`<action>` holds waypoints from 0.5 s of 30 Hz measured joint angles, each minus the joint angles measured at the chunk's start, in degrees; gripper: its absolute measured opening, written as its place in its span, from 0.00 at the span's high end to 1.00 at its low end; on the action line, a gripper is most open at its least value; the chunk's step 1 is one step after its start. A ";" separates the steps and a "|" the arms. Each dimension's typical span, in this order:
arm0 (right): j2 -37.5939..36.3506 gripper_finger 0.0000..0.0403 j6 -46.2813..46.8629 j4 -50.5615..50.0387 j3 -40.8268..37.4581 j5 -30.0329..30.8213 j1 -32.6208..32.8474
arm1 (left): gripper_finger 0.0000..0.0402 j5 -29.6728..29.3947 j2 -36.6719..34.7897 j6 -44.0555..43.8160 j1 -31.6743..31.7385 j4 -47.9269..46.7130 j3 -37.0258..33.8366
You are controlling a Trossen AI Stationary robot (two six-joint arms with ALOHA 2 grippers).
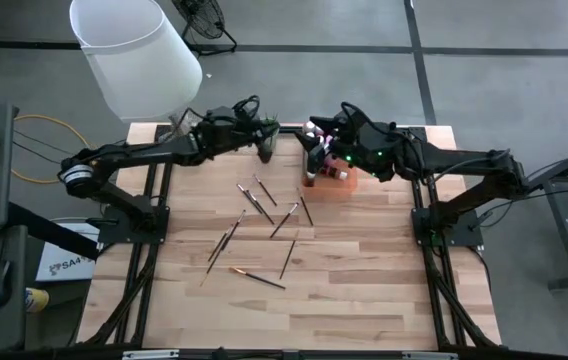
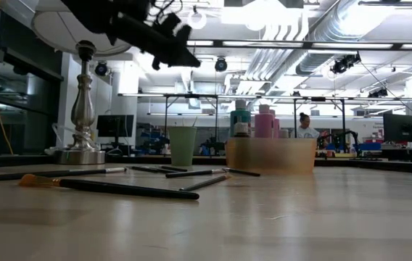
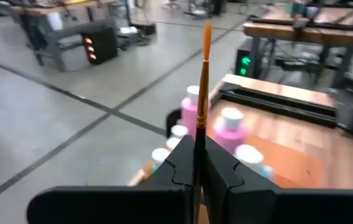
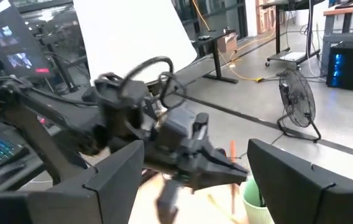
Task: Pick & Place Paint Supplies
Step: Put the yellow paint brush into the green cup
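High view: no writing legible on paint bottles or paintbrushes.

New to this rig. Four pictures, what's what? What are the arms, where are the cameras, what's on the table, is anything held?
Two dark robot arms work at a wooden table. One picture looks straight down from above, one looks level across the tabletop, and one comes from a camera on each arm's wrist.

The left end effector is shut on a thin paintbrush, orange tip pointing away from the arm, above a pale green cup at the table's back edge. The right end effector is open with nothing between its fingers, above an orange tray holding pale-capped paint bottles.

More loose brushes lie scattered mid-table. The big white lampshade on a silver base stands at the table's back left corner.
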 joint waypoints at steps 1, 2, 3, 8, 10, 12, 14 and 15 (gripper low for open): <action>-0.31 0.30 0.00 -0.25 0.00 -0.02 0.00 | 0.99 -0.16 1.36 0.00 0.34 2.42 0.00; -0.36 0.30 0.00 -0.58 0.00 -0.02 0.00 | 0.99 -0.27 2.71 -0.02 0.43 3.98 0.02; -0.36 0.30 0.00 -0.60 0.00 -0.06 0.00 | 0.99 -1.07 4.00 -0.02 0.48 5.51 0.02; -0.40 0.30 0.01 -0.76 0.00 -0.25 0.02 | 0.99 -13.34 8.99 -0.03 0.41 12.26 -0.06; -0.40 0.30 0.02 -0.90 0.00 -0.41 0.07 | 0.99 -16.45 10.12 -0.02 0.61 13.62 0.00; -0.40 0.30 0.02 -1.12 0.00 -0.47 0.07 | 0.99 -17.53 10.91 -0.04 1.20 14.16 0.00; -0.40 0.30 0.06 -1.50 0.00 -0.45 0.08 | 0.99 -18.58 11.92 -0.22 1.57 14.72 0.03; -0.40 0.30 0.26 -1.67 0.00 -0.45 0.16 | 0.99 -19.73 12.40 -0.31 1.89 14.40 0.06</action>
